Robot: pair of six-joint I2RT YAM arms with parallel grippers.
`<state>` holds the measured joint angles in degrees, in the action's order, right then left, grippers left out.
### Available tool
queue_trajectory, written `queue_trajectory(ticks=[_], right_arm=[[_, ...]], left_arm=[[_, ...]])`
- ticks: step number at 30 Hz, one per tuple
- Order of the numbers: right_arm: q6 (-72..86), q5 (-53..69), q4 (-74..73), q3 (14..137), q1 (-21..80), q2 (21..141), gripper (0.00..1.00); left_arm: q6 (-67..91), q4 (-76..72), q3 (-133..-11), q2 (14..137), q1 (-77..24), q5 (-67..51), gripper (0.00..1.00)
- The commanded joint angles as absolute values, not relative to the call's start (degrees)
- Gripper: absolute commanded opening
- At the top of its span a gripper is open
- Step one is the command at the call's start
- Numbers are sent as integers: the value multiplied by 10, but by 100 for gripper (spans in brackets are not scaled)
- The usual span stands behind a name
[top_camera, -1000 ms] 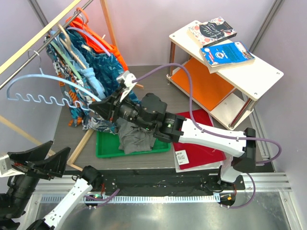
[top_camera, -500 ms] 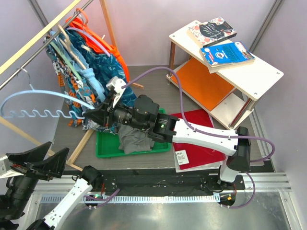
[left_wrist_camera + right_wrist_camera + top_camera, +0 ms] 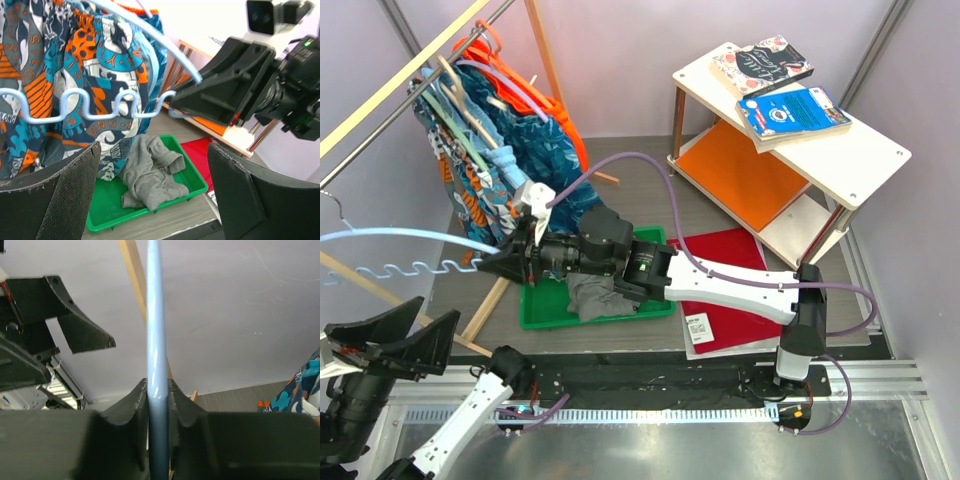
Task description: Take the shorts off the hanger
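The grey shorts (image 3: 597,296) lie crumpled in a green tray (image 3: 545,306), also seen in the left wrist view (image 3: 150,172). The floral print shorts (image 3: 505,180) hang on the rack, also in the left wrist view (image 3: 65,75). My right gripper (image 3: 488,263) is shut on the end of an empty light-blue hanger (image 3: 390,240), whose bar runs between the jaws in the right wrist view (image 3: 156,365). The hanger's wavy bar (image 3: 95,107) shows in the left wrist view. My left gripper (image 3: 390,345) is open and empty at the near left, below the hanger.
A wooden clothes rack (image 3: 410,75) with several hangers stands at the back left. A white side table (image 3: 840,150) with books (image 3: 790,110) is at the right. A red cloth (image 3: 740,290) lies right of the tray.
My right gripper has moved left and towards me with the blue hanger, sliding it along the rack's rail. The left gripper has not moved.
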<state>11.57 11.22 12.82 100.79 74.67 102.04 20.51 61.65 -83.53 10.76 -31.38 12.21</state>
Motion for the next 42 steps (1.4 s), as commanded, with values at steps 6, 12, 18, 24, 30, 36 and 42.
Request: queue_trajectory(ticks=[6,12,18,24,30,36,42], right_arm=[[112,97,110,984,757,979,57],[143,19,110,909,756,915,75],[185,-7,114,833,754,832,83],[192,-94,111,804,751,788,84],[217,-107,98,860,716,818,72],[221,-111,70,953,678,896,46],[171,-95,13,1082,671,997,42]], left_arm=[[210,560,-835,91,-315,91,86],[212,550,-825,89,-315,89,86],[207,552,-824,89,-315,94,86],[208,543,-814,83,-316,89,86],[210,542,-817,85,-315,83,86],[213,550,-821,81,-315,87,86],[209,562,-838,87,-316,87,86]])
